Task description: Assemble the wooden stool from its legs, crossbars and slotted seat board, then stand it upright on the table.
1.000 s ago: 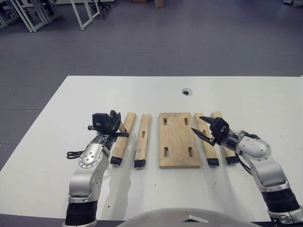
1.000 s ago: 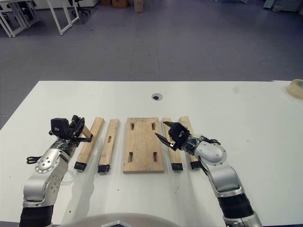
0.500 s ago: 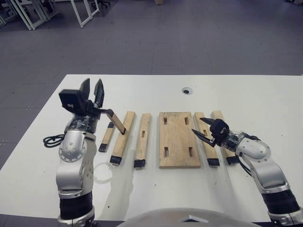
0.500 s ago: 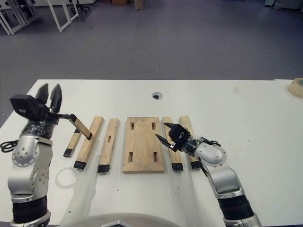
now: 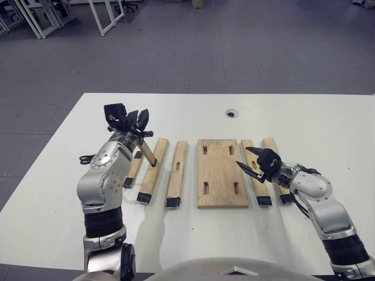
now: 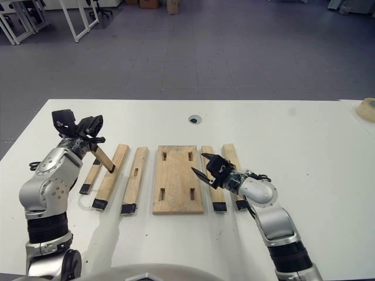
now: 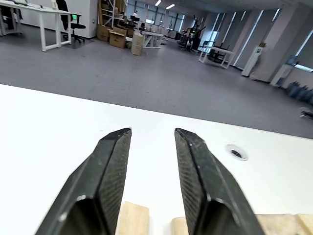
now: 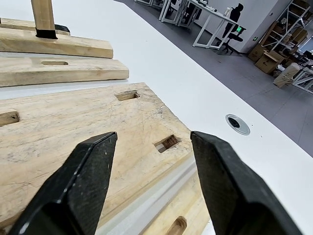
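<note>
Supporting bench [image 5: 328, 123]: white top carrying every part, all grouped toward its near middle.
Seat board [image 5: 221, 175]: lies flat with its four slots facing up, in the centre of the row, with two legs on each side.
Legs: outer left leg [image 5: 150, 175] and inner left leg [image 5: 176, 175] lie side by side left of the board. Inner right leg [image 5: 259, 188] and outer right leg [image 5: 269, 143] lie right of it. All four are flat, with their dark-capped feet toward the robot.
Tilted crossbar [image 5: 147, 153]: its lower end sits in the outer left leg's slot. Its upper end leans left and away, just under the left gripper.
Lying crossbar [image 6: 89, 177]: flat on the bench, just beside the outer left leg on its outer side.
Left gripper [image 7: 152, 133]: raised above the far end of the left legs. Its fingers are parted by a narrow gap with nothing between them. Whether they touch the crossbar's top cannot be told.
Right gripper [image 8: 152, 139]: low over the board's right edge and the inner right leg — fingers part open, empty.
Cable port [image 5: 232, 113]: small round hole in the bench beyond the board.
Progress: early. By the look of it, one crossbar has been started into one leg and is not yet square. Left to do — the second crossbar, joining the legs into pairs, fitting them into the seat slots and standing the stool upright.
</note>
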### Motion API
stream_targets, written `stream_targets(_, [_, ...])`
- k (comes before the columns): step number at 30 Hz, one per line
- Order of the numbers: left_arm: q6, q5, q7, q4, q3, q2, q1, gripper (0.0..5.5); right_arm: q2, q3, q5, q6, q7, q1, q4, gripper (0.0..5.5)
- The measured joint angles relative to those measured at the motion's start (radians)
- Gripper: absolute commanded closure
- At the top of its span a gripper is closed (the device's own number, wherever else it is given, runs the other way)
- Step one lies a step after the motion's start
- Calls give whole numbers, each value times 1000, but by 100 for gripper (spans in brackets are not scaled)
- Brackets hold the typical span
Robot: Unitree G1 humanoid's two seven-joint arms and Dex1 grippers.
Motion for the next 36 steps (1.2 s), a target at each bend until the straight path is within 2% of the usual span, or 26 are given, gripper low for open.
stream_targets(5, [-19,-9,1,-96,-6,-16,-14,386,0,1,-1,-2,-5,3,-2,273])
stream_targets(9, [-44,3,33,-190,41,-8,-15,386,1,1,-1,-2,-12,13,-4,273])
stream_targets(12, [-107,64,39,-268,47,26,18,335,2,1,-1,-2,-19,21,-9,273])
stream_targets(21, [-358,166,-122,-289,-43,18,477,162,11,8,-1,-1,-34,43,-13,273])
stream_targets(26, [-419,168,-209,-176,-85,11,637,162,11,8,-1,-1,-34,49,-13,273])
stream_targets(33, [-378,203,-239,-101,-140,32,671,162,10,8,-1,-1,-34,48,-12,273])
stream_targets(36, [-316,219,-224,-90,-154,33,681,216,10,7,-1,-2,-33,47,-10,273])
